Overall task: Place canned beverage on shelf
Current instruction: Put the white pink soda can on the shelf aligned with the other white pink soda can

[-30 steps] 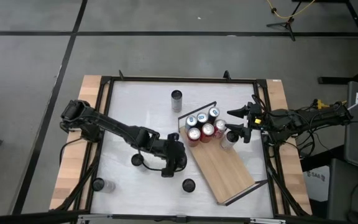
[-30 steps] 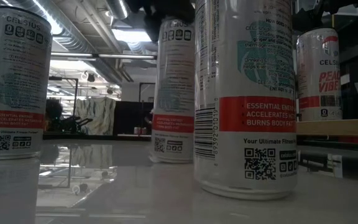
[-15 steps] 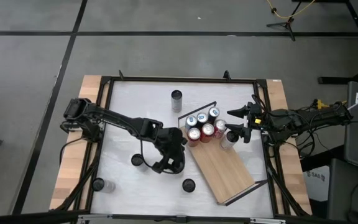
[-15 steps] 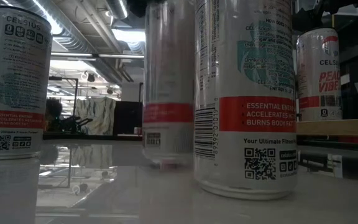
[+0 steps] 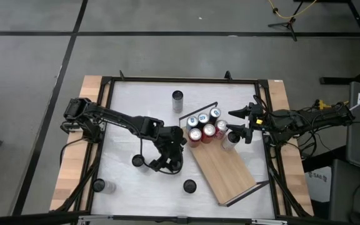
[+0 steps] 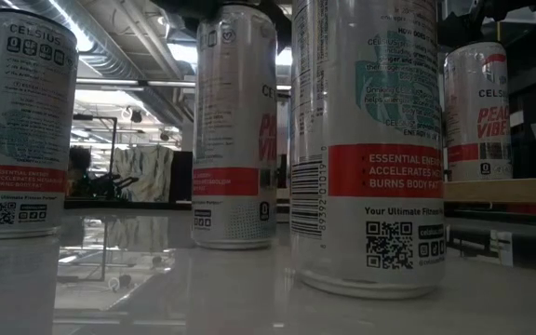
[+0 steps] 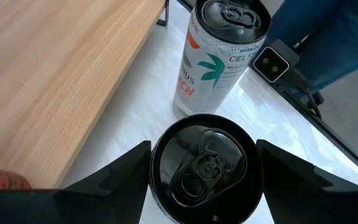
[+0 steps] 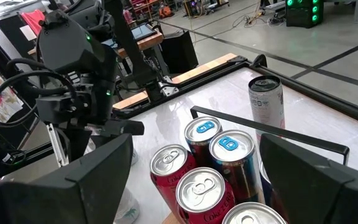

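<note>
Even, bright overhead lighting fills the top-down view, and the white desk (image 5: 130,100) shows only soft, short shadows beside the arms. At desk level the room behind is dim and backlit by ceiling strip lights (image 6: 110,42), which the glossy desk mirrors as pale glare; the nearest can (image 6: 368,140) is slightly soft and oversized. In the wrist views the near gripper fingers (image 8: 98,186) are dark, blurred silhouettes.

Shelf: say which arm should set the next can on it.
Left. Its tool already straddles a black-topped can right beside the shelf. The right tool waits open by the cans at the shelf's far end, holding nothing.
</note>
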`<state>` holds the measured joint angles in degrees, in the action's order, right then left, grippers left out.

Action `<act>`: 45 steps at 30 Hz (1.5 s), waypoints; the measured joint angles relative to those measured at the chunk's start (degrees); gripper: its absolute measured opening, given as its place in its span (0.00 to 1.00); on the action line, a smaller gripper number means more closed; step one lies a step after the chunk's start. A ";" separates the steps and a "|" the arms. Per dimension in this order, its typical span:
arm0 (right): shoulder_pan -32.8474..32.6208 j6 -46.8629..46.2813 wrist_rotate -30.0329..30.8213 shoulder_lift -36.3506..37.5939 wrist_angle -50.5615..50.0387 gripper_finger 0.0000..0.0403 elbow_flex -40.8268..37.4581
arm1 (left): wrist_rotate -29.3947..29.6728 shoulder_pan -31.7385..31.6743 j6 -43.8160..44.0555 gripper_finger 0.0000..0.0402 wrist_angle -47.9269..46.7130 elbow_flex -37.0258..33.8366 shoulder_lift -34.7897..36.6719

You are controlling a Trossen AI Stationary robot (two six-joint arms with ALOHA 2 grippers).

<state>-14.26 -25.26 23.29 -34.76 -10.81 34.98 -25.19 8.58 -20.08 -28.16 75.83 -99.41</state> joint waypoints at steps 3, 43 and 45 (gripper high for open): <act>0.01 0.00 0.00 0.00 0.00 0.85 0.00 | 0.17 0.06 0.02 0.62 -0.11 0.00 0.02; 0.00 0.02 0.00 0.00 -0.07 0.85 0.00 | 11.99 4.03 0.31 0.88 1.97 -0.02 0.00; 0.02 0.02 0.00 -0.01 -0.07 0.85 0.00 | 13.39 4.81 0.33 0.88 2.01 -0.02 0.00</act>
<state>-14.25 -25.23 23.29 -34.77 -10.87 34.98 -11.80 13.39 -19.75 -26.15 75.81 -99.42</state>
